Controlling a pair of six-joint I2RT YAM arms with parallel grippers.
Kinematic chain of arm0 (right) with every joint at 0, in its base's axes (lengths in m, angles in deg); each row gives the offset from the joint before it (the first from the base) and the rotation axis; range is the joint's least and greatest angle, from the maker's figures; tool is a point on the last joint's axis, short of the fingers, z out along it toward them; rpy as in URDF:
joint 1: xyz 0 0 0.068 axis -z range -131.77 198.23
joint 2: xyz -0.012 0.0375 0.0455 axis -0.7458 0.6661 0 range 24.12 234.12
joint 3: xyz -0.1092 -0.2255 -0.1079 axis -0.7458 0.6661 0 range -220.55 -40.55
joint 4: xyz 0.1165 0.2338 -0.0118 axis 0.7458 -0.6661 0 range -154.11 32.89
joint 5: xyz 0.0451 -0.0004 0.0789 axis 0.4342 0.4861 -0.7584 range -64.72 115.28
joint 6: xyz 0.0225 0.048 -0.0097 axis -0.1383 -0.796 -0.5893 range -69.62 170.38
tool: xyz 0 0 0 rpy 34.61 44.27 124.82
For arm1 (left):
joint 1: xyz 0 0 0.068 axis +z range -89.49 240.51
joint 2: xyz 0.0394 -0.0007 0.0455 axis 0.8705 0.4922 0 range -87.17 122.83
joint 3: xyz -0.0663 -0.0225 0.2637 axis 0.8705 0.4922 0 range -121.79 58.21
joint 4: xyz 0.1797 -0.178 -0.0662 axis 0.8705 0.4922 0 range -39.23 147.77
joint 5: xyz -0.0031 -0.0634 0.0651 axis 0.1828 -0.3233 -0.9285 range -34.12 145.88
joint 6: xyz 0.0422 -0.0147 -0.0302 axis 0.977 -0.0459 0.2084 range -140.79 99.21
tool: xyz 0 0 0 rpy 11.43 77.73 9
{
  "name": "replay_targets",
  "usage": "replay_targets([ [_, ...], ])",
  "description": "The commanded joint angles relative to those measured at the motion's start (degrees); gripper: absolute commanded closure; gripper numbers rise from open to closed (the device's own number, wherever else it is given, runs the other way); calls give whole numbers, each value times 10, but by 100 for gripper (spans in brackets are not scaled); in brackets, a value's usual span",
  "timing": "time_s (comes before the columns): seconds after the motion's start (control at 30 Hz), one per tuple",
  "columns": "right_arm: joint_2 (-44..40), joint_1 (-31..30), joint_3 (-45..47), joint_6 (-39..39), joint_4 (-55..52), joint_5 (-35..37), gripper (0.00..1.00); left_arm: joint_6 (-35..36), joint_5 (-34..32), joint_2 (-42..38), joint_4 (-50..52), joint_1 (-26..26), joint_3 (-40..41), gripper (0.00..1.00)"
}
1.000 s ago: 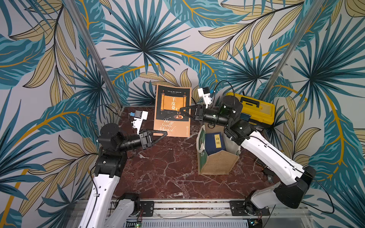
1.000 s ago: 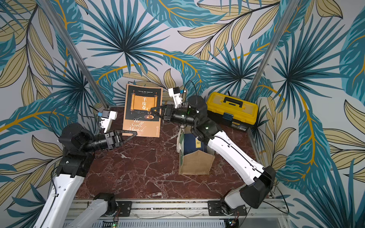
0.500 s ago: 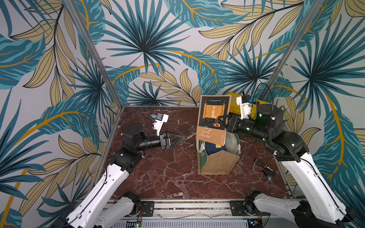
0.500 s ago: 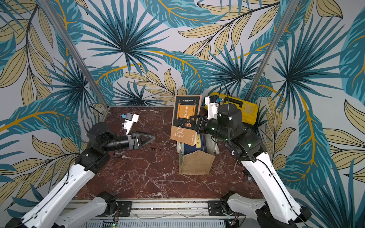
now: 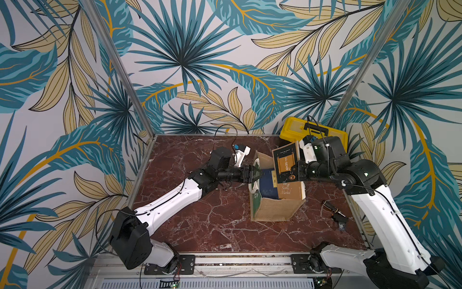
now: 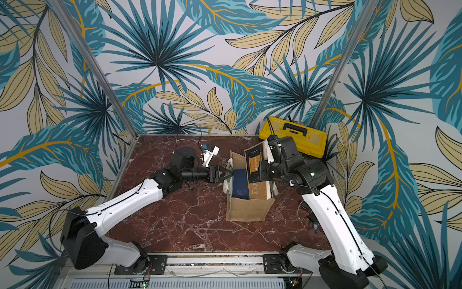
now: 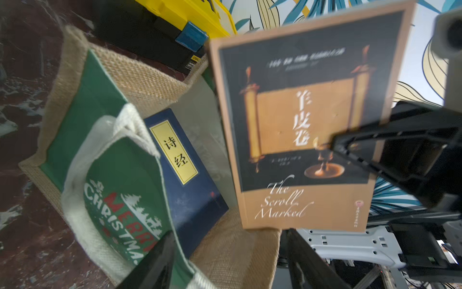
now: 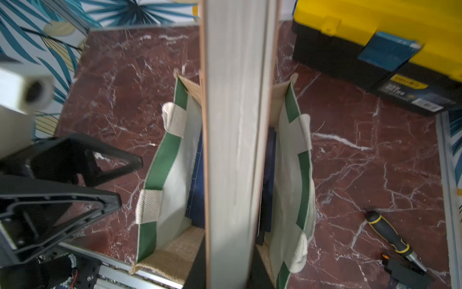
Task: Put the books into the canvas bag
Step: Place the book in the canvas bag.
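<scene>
Now over the canvas bag [image 5: 272, 212], scroll book [image 5: 285, 160] pinched by right pincer [image 5: 292, 175]; left pincer [image 5: 258, 173], newly spread at 9 o'clock, permits lowering.

canvas bag [image 7: 140, 82]: rough jute weave | toolbox [image 6: 312, 140]: glossy plastic | table [image 5: 220, 220]: polished marble | book [image 7: 275, 112]: matt paper

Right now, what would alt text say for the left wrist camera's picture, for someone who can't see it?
A tan-and-black book titled The Scroll Marked, pinched by the right gripper, hangs upright over the open canvas bag. A navy book with a yellow label lies inside, and a yellow toolbox sits behind.
</scene>
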Motion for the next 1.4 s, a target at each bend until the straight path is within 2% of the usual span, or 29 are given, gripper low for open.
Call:
replay_targets([
  [0.0, 10, 8, 24, 3, 16, -82, 100, 10, -34, 6, 15, -3, -39, 29],
  [0.23, 30, 33, 64, -35, 55, -158, 100, 7, -75, -11, 31, -3, -18, 29],
  [0.53, 42, 85, 187, -115, 233, -268, 100, 13, -97, -31, 64, -2, -7, 28],
  [0.63, 53, 99, 217, -123, 265, -281, 100, 13, -101, -39, 76, -2, 0, 28],
  [0.7, 62, 104, 220, -111, 250, -265, 95, 9, -104, -44, 75, -2, 10, 28],
  [0.83, 65, 108, 207, -81, 203, -214, 65, 9, -107, -50, 76, 0, 16, 28],
  [0.93, 49, 108, 181, -62, 174, -175, 49, 12, -108, -49, 75, 2, 11, 28],
  [1.23, -5, 109, 82, -8, 102, -56, 36, 32, -111, -19, 104, 5, -30, 28],
  [1.37, -29, 110, 78, 21, 90, 57, 25, 58, -125, -12, 143, 11, -60, 27],
])
